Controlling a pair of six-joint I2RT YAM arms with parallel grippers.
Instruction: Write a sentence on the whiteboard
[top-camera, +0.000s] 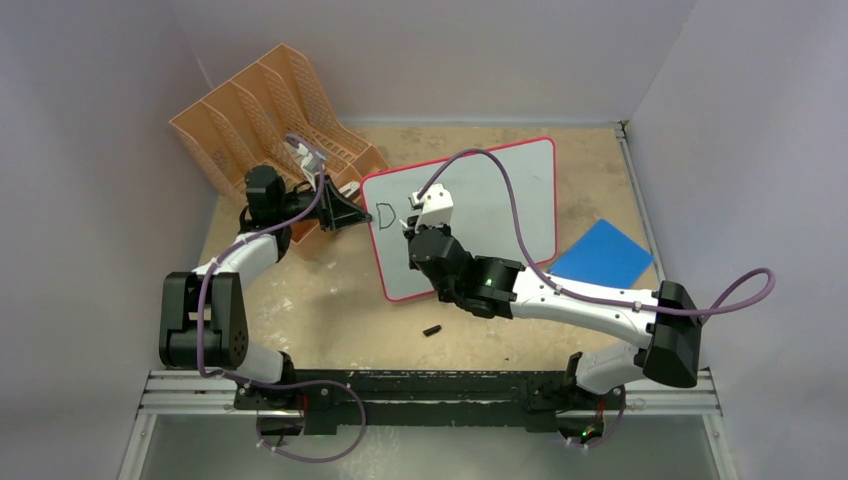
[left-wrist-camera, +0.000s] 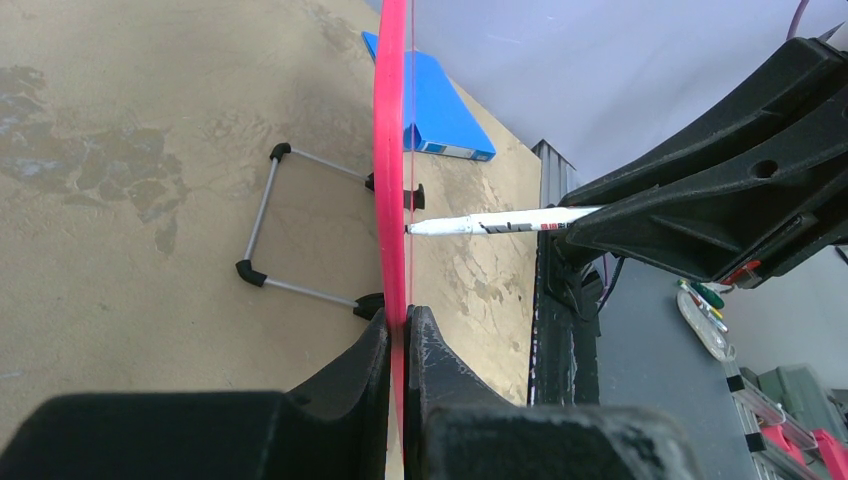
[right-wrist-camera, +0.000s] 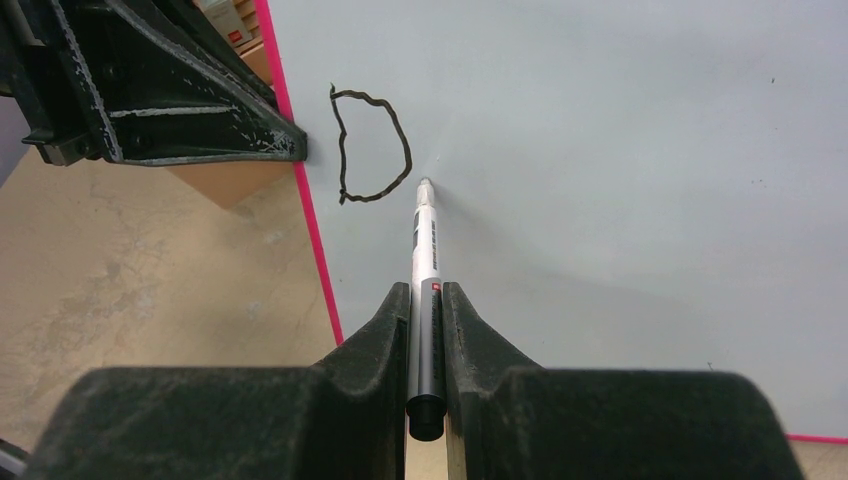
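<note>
Sandy beige tabletop (top-camera: 330, 300) between pale walls. Closest to the arm bases, lying on it, a small black cap-like piece (top-camera: 432, 329), too small to tell surely. Next, the right gripper (right-wrist-camera: 425, 290), closed firmly on a slim white-and-silver marker pen (right-wrist-camera: 426, 240). Holds the pen along the fingers, long axis pointing straight ahead, nearly square to the board face. Meets with the tip the large white whiteboard (right-wrist-camera: 620, 150) with thin pink-red frame, propped leaning on a wire stand (left-wrist-camera: 262, 220) near the table middle. Touches down just right of the only writing, low beside it. Of the sentence (right-wrist-camera: 372, 145), only one thin, wobbly black D so far, close to the left edge of the board, with all the surface to the right clean. Calls, probably, for a stroke toward the right, away from the D. Falls to the right arm, the nearer one. At the board's left edge, the left gripper (left-wrist-camera: 400, 325), pinched narrow on the frame, steadying. Off to the right, a flat blue square pad (top-camera: 600, 255); farthest, an orange plastic file rack (top-camera: 270, 110).
</note>
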